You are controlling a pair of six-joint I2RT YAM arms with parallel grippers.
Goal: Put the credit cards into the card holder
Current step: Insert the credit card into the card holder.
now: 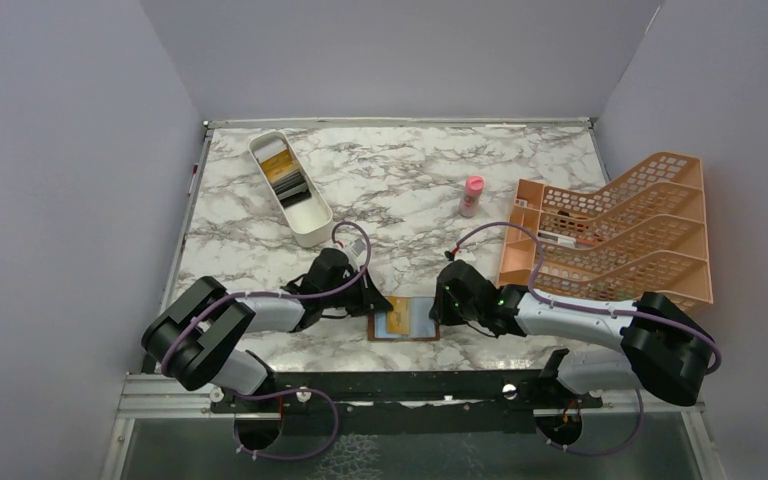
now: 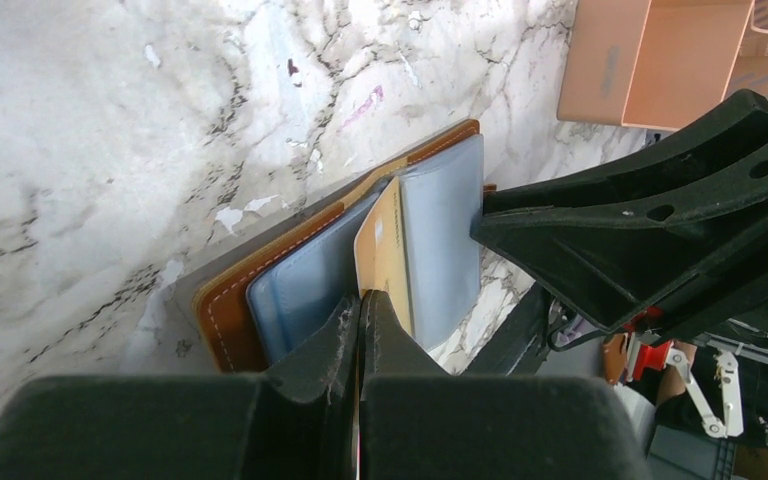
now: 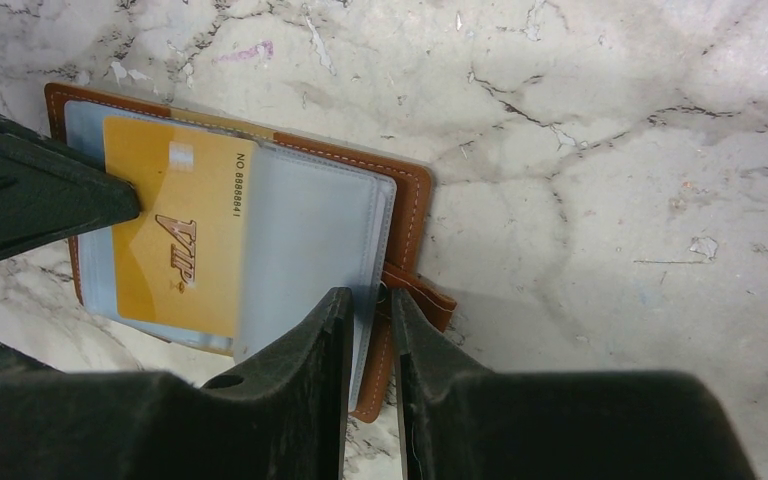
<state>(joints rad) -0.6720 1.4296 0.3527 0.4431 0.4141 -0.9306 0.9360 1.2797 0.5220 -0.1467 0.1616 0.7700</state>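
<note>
Pinching closed, left end effector (image 2: 360, 300) holds credit card (image 2: 384, 240), right end effector (image 3: 370, 297) grips card holder (image 3: 412, 195); "VIP" reads only right-wrist.

My overhead view is bright and even, shadows soft on the marble table (image 1: 410, 190). Close to the wrist lens, the left gripper (image 2: 360, 302) blurs.

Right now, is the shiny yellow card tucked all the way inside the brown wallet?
No, the yellow-gold VIP card sticks almost entirely out of a clear sleeve in the brown leather wallet.
</note>
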